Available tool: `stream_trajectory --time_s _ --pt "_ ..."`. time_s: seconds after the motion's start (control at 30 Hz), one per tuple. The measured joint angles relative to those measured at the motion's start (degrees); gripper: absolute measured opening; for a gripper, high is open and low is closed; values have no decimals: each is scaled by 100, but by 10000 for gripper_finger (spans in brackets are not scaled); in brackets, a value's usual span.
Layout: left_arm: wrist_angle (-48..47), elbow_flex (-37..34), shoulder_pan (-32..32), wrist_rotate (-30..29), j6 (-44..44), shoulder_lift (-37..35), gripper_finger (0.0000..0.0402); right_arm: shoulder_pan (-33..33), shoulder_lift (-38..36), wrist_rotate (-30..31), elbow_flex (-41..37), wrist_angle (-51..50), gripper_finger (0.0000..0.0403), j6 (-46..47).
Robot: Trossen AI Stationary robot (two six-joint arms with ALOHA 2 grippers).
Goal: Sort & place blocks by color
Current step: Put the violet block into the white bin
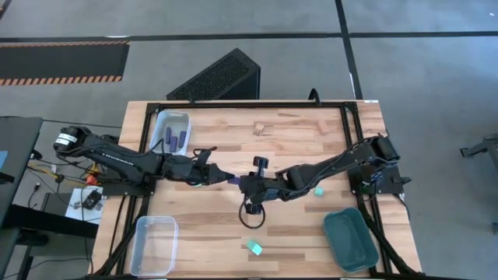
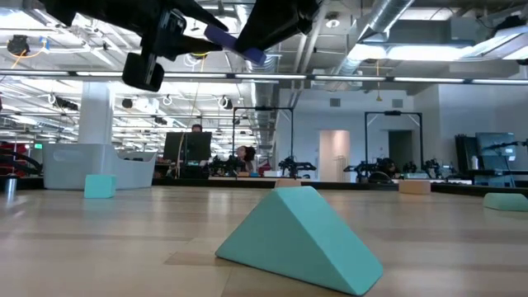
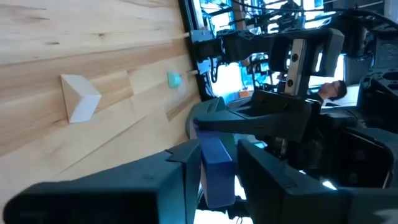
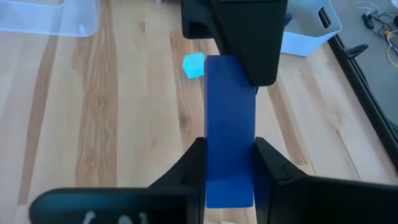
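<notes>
No writing or label can be read on anything here. Above the middle of the pale wooden plank surface, the left gripper and the right gripper meet, and both are clenched on one smooth dark blue oblong bar, each at one end. A matte teal triangular wedge lies near, a tan wooden piece far, purple bars in the far-left white bin.

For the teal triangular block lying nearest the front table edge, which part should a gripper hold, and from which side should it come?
Judging by shape, grip the teal wedge across its two flat triangular end faces, coming down from above. Its sloping faces meet in a ridge on top, so fingers placed on them would likely slide off. It lies alone on the table, so nothing blocks a descent.
</notes>
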Motion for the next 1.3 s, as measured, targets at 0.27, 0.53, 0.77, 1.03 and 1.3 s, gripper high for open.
stream_trajectory --time_s 0.27,0.53,0.77,1.03,1.3 --pt "-54 0 -80 36 -21 0 83 -4 -4 1 0 81 84 0" --pt "-214 0 -82 120 -4 0 83 -59 -4 5 0 64 84 -50" --pt "-300 9 -79 211 286 -2 36 -61 0 18 0 80 84 -274" --pt "-361 9 117 136 488 -7 25 -68 1 67 -4 3 93 -240" --pt "-1685 -2 610 -35 814 -327 24 -66 -201 -101 -2 -893 204 1613"
